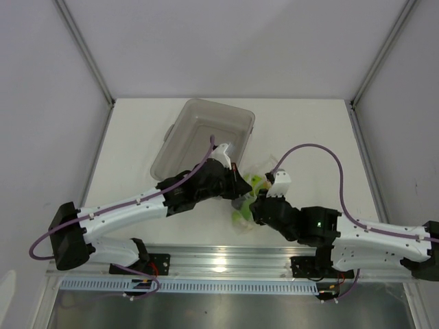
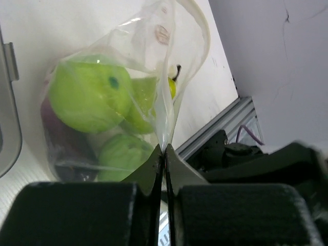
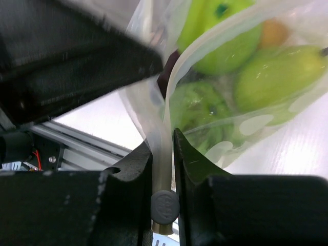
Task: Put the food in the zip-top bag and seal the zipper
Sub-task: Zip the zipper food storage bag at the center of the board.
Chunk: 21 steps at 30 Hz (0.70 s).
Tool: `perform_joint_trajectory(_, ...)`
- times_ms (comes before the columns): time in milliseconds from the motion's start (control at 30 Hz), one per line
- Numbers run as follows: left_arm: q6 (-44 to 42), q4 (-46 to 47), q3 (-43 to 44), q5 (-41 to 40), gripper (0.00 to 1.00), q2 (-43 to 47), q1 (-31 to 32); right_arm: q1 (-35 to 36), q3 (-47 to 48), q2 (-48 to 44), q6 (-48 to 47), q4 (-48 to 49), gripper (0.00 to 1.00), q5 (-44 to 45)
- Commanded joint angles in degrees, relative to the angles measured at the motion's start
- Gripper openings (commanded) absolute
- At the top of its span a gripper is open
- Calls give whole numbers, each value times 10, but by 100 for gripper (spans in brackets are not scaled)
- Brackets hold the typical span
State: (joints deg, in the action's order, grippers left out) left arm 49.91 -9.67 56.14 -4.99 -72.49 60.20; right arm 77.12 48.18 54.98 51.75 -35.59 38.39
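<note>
The clear zip-top bag (image 1: 250, 192) hangs between my two grippers near the table's front middle. It holds green fruits (image 2: 87, 95), a dark purple piece (image 2: 59, 133) and an orange fruit (image 3: 273, 32). My left gripper (image 2: 164, 149) is shut on a thin edge of the bag (image 2: 169, 92). My right gripper (image 3: 163, 138) is shut on the zipper strip (image 3: 163, 154) at the bag's mouth, with a small round grey slider (image 3: 165, 206) between the fingers. In the top view the left gripper (image 1: 236, 184) and the right gripper (image 1: 254, 205) sit close together at the bag.
The grey translucent tray (image 1: 202, 137) stands behind the left arm at the table's back middle. The aluminium rail (image 1: 226, 264) with the arm bases runs along the near edge. White walls enclose the table on three sides.
</note>
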Motion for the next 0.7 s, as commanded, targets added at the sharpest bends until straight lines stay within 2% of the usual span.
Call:
perform_joint_trajectory(0,-36,33,-8,46,5,9,1,-25,17,-47,-21,-14,0,35)
perform_joint_trajectory(100,-57,32,-12,68,11,8,1,-47,13,-87,-46,-21,0,20)
perform_joint_trajectory(167,-61,33,-20,72,18,8,1,-70,4,-113,-67,-10,0,-11)
perform_joint_trajectory(267,-72,44,-27,83,34,9,-2,-105,-9,-139,-117,0,0,-64)
perform_joint_trajectory(300,-76,45,-29,85,43,9,-3,-115,-11,-144,-129,-1,0,-76)
perform_joint_trajectory(333,-76,48,-32,88,47,9,-6,-129,-12,-147,-138,0,0,-102)
perform_joint_trajectory(400,-83,48,-36,86,60,16,-7,-141,-15,-157,-153,4,0,-118)
perform_joint_trajectory(500,-106,44,-32,75,73,27,-8,-156,-20,-160,-156,-3,0,-134)
perform_joint_trajectory(600,-141,20,-16,53,83,41,-10,-165,-27,-158,-145,-18,0,-149)
perform_joint_trajectory(667,-171,-5,4,18,86,54,-12,-165,-35,-164,-128,-23,0,-151)
